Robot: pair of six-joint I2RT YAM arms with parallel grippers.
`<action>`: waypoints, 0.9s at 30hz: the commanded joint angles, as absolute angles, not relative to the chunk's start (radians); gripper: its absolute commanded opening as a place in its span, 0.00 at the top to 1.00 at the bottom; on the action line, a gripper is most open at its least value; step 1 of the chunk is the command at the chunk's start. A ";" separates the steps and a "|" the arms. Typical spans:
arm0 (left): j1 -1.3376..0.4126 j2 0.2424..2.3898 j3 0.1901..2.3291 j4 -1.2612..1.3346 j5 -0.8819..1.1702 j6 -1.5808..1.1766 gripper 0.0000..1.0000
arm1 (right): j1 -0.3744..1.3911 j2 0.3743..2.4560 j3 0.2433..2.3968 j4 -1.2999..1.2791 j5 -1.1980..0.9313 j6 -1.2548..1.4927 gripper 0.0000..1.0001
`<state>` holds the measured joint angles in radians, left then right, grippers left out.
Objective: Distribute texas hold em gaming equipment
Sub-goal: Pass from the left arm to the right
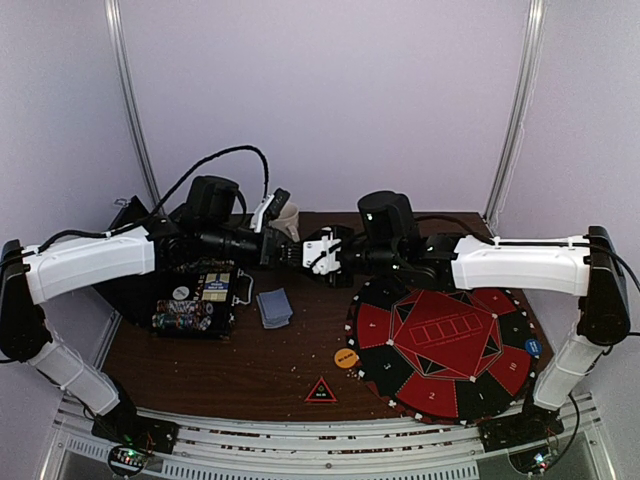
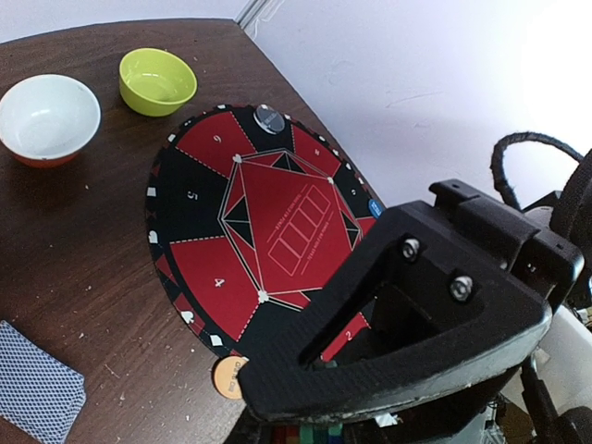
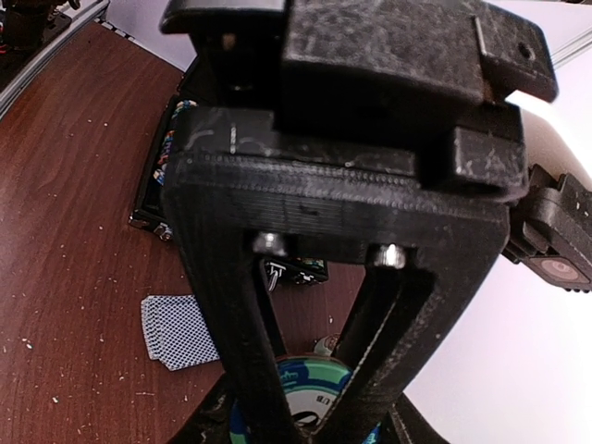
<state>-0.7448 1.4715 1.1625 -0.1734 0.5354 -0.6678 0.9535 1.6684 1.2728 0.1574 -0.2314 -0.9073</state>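
Showing crumb-speckled brown table (image 1: 250,365) | lilac walls (image 1: 330,100) behind | left claw (image 1: 289,251) clenched | right claw (image 1: 312,255) cannot tell

Your dark wood-grain table (image 2: 92,231) carries a glossy white bowl (image 2: 48,118), a glossy green bowl (image 2: 157,80) and matt playing cards (image 2: 37,393).

Pale lilac walls (image 1: 320,90) back a dark wooden table (image 1: 230,370) (crumb-speckled).
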 commanded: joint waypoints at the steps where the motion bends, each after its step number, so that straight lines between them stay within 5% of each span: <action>1: -0.736 1.446 1.141 -0.118 0.578 -0.676 0.78 | 0.951 1.667 1.323 0.140 -0.205 -0.870 0.83; 27: -0.667 1.353 1.083 -0.179 0.491 -0.588 0.24 | 0.844 1.599 1.282 -0.074 -0.326 -0.594 0.90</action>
<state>-0.6865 1.3945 1.0950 -0.1646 0.5179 -0.6380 0.8967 1.6608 1.3136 -0.0368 -0.2806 -0.7048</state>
